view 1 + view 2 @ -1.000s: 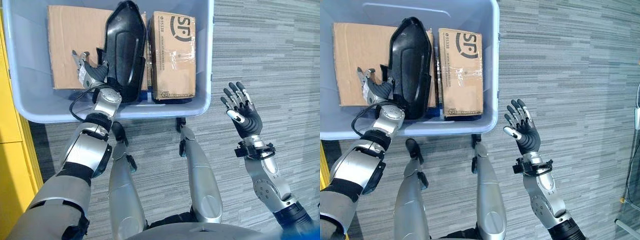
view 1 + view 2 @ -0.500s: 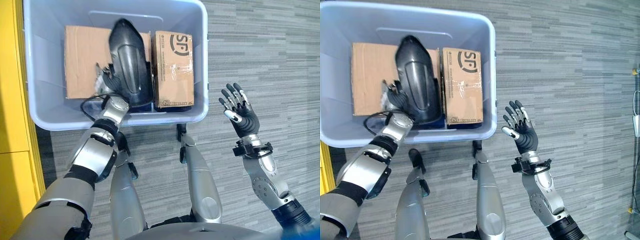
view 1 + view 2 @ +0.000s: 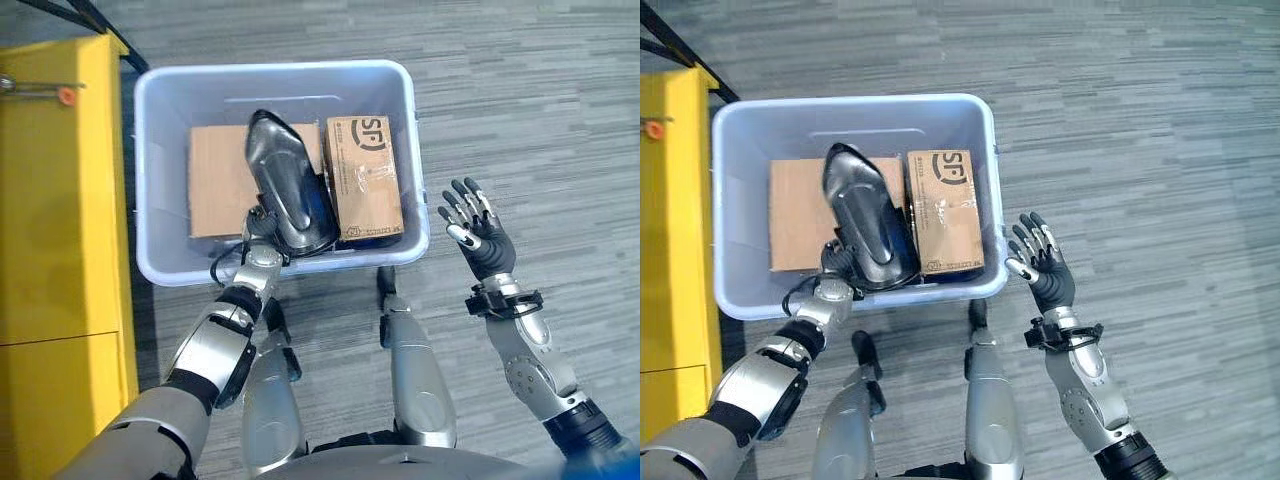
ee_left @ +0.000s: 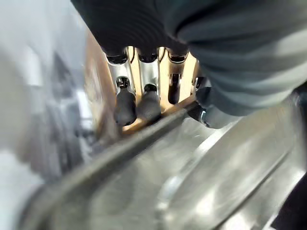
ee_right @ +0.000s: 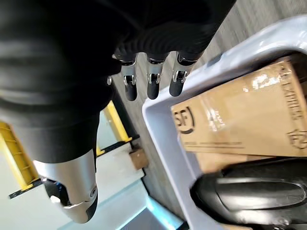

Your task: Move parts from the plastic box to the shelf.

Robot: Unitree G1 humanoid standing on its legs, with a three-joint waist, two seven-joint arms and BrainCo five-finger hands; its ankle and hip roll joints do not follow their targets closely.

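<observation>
Fingers on my left hand (image 3: 262, 222) are now curled round the low end of the black part (image 3: 288, 195), which leans inside the plastic box (image 3: 160, 262), so I think lifting comes next, while my right hand (image 3: 482, 232) waits open beside the box.

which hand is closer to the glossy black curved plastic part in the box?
Left. The left hand is inside the pale blue plastic box, its fingers curled on the black curved plastic part. The right hand hangs open outside the box, off its right wall.
</observation>
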